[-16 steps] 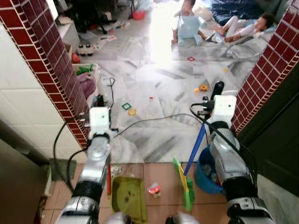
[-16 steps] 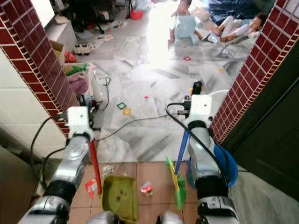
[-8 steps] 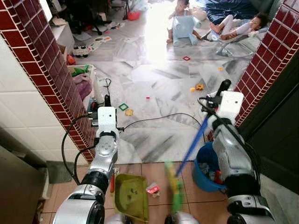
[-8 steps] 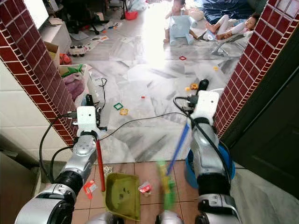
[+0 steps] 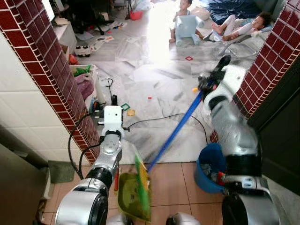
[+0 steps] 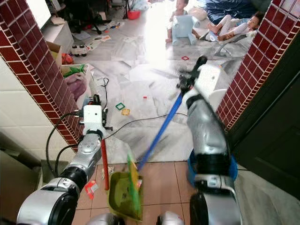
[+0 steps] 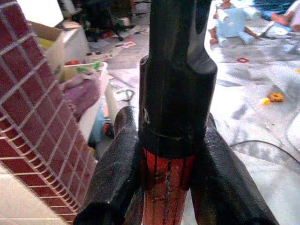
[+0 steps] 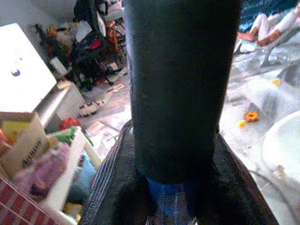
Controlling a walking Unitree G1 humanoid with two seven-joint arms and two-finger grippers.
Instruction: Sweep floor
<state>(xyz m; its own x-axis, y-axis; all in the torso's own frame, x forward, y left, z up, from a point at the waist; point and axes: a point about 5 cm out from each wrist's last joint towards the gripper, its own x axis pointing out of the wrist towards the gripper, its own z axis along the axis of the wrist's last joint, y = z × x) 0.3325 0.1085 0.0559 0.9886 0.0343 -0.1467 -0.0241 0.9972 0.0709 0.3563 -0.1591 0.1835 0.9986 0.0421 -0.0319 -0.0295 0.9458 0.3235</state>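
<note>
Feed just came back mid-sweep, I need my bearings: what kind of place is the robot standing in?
Most likely a lived-in family home, in a doorway between red-tiled pillars. Toys lie scattered over the marble floor, children sit at the far end, and a green dustpan rests on the terracotta tiles.

Grey marble floor is gleaming glossy under glare; terracotta tiles are looking matt. Glazed red wall tiles are shining. Green plastic dustpan is appearing smooth, blue broom handle likewise.
</note>
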